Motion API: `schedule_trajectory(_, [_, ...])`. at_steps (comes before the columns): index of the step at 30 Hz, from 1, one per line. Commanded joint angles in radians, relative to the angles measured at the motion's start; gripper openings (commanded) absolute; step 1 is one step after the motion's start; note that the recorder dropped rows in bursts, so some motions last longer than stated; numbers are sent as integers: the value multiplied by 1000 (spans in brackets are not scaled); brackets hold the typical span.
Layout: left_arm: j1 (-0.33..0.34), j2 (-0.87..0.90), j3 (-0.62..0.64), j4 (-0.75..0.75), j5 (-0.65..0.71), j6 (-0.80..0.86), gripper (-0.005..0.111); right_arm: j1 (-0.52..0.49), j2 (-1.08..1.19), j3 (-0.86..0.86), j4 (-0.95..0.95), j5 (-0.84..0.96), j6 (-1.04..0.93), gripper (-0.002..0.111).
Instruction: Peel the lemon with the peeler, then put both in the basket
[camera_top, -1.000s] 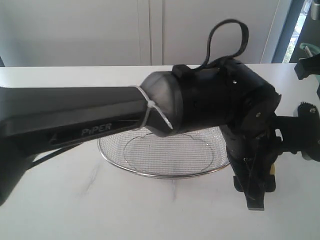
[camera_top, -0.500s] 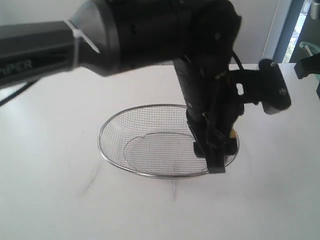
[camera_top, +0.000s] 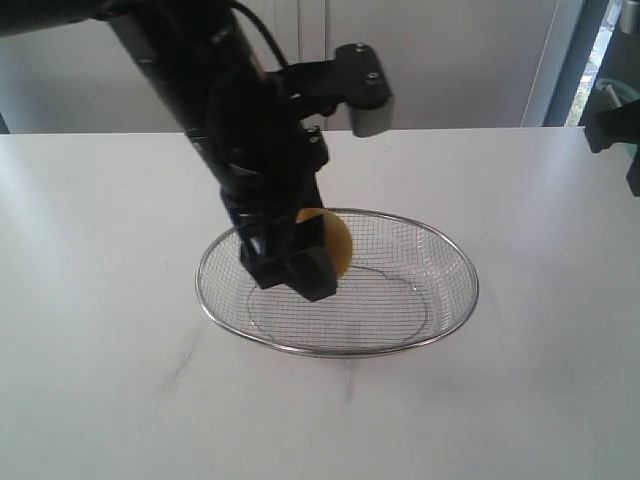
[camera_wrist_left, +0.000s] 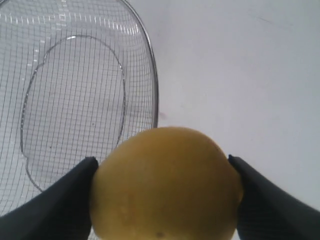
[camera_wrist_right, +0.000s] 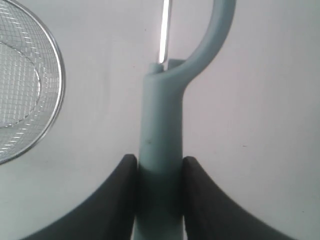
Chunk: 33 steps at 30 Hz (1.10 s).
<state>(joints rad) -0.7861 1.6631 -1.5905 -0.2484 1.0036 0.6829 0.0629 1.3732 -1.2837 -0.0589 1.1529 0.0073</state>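
Basket (camera_top: 340, 350) at centre of the frame on the white table (camera_top: 120, 400). Over its left half, the left gripper (camera_top: 290, 272) is clamped on the lemon (camera_top: 338, 246); black fingers hide most of it, and it is held clear of the mesh. Right gripper (camera_wrist_right: 160, 161) is cut off at the right edge. Its wrist view shows it pinching the peeler (camera_wrist_right: 162, 100) handle, blade head cropped.

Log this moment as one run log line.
left end effector: holds lemon above basket | right end effector: holds peeler outside basket | basket: empty
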Motion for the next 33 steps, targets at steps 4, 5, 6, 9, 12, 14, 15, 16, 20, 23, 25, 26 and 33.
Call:
schedule_trajectory(4, [91, -212, 242, -74, -110, 36, 0, -4, -3, 5, 93, -51, -7, 0])
schedule_trajectory(5, [101, -233, 272, -74, -114, 39, 0, -4, -1, 5, 102, -53, -7, 0])
schedule_trajectory(6, [114, -257, 300, -74, -114, 39, 0, -4, 1, 5, 114, -53, -7, 0])
schedule_trajectory(9, [154, -345, 398, -74, -114, 55, 0, -4, 15, 5, 116, -57, -7, 0])
schedule_trajectory(12, [159, -398, 444, -74, -130, 55, 0, -4, 19, 19, 116, -90, -7, 0])
schedule_trajectory(14, [159, -434, 454, -85, -121, 55, 0, -4, 23, 35, 121, -105, -7, 0])
schedule_trajectory(15, [159, -442, 454, -92, -120, 53, 0, -4, 23, 41, 131, -105, -14, 0])
schedule_trajectory(16, [159, -448, 454, -92, -120, 49, 0, -4, 25, 47, 143, -105, -30, 0])
schedule_trajectory(20, [157, -468, 454, -145, -120, 48, 0, -4, 27, 76, 247, -143, -128, 0])
schedule_trajectory(23, [157, -468, 454, -213, -120, 48, 0, -4, 27, 86, 367, -148, -251, 0])
schedule_trajectory(25, [157, -468, 454, -228, -124, 48, 0, -4, 27, 86, 458, -149, -343, 0])
schedule_trajectory(26, [157, -468, 454, -239, -128, 48, 0, -4, 27, 86, 493, -150, -379, 0])
schedule_trajectory(33, [157, -468, 454, -244, -128, 48, 0, -4, 27, 86, 507, -169, -393, 0])
